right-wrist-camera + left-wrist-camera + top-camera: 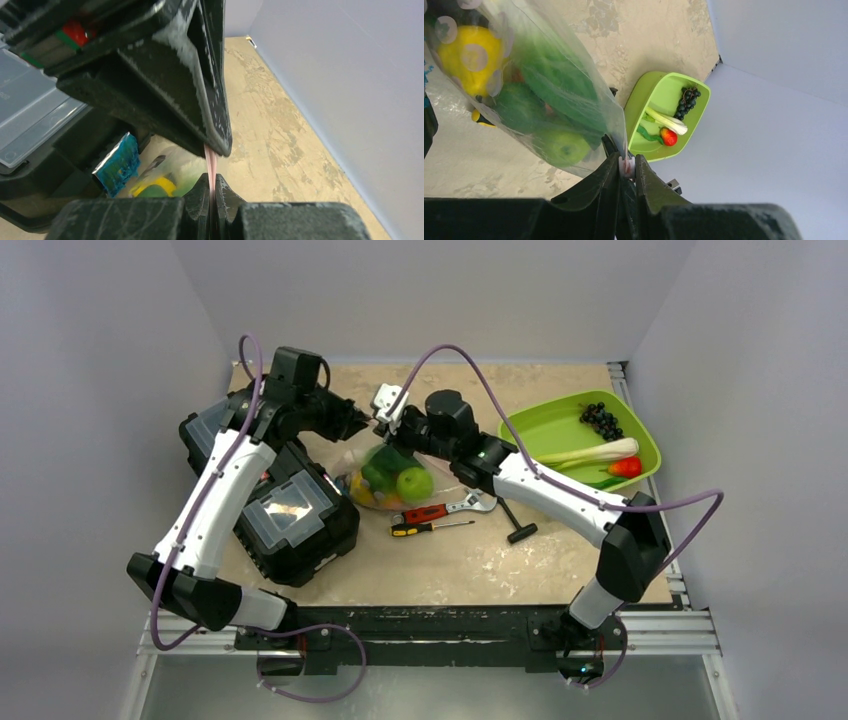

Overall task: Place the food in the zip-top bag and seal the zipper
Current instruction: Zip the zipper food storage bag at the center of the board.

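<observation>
Several toy foods (412,483) weigh the zip-top bag (531,35), which sags left of centre over the table (480,560); I judge it floppy and slick, best held by its stiffer zipper (212,167). Left arm (225,490) and right arm (545,490) reach inward, the right jaws pinched on that strip, the left still part open around it, nearly tip to tip.

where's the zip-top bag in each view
top external: zip-top bag in the middle of the picture.
left wrist: bag fills the upper left; left gripper is part open around its zipper.
right wrist: bag at lower centre-left, below the zipper pinched by the right gripper.
shared landmark: the yellow piece inside the bag.
</observation>
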{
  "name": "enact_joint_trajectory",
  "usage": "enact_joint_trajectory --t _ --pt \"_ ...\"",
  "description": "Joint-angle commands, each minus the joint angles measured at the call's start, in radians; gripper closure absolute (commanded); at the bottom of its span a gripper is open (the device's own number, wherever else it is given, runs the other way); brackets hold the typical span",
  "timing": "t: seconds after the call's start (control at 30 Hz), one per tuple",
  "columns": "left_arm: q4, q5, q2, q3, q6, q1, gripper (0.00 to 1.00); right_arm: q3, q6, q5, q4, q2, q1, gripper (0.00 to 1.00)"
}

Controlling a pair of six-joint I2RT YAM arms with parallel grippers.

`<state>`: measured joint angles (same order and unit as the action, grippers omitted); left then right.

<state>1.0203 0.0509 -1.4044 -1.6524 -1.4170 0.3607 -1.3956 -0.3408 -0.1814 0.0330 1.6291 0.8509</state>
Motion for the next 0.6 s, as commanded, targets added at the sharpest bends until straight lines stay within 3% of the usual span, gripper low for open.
enact_joint_trajectory --t 0.0,0.23,0.27,0.37,0.47,0.57 --pt "-0.034 0.055 0.015 0.021 0.024 0.029 0.93 0.008 -0.012 -0.004 0.169 -0.078 0.013 1.00" --pt "-0.042 0.073 0.004 0.019 0.044 0.038 0.93 0.023 -0.026 -0.018 0.179 -0.090 0.019 1.00" --pt "-0.031 0.056 0.009 0.011 0.053 0.038 0.87 0.020 -0.027 0.000 0.173 -0.086 0.019 1.00" --pt "0.032 -0.040 0.044 -0.031 0.089 0.038 0.54 0.007 -0.028 0.023 0.144 -0.074 0.019 1.00" --pt "0.067 -0.111 0.087 -0.043 0.095 0.038 0.38 -0.001 -0.039 0.029 0.137 -0.072 0.019 1.00" --pt "0.055 -0.123 0.103 -0.042 0.096 0.037 0.31 -0.012 -0.043 0.016 0.127 -0.065 0.019 1.00"
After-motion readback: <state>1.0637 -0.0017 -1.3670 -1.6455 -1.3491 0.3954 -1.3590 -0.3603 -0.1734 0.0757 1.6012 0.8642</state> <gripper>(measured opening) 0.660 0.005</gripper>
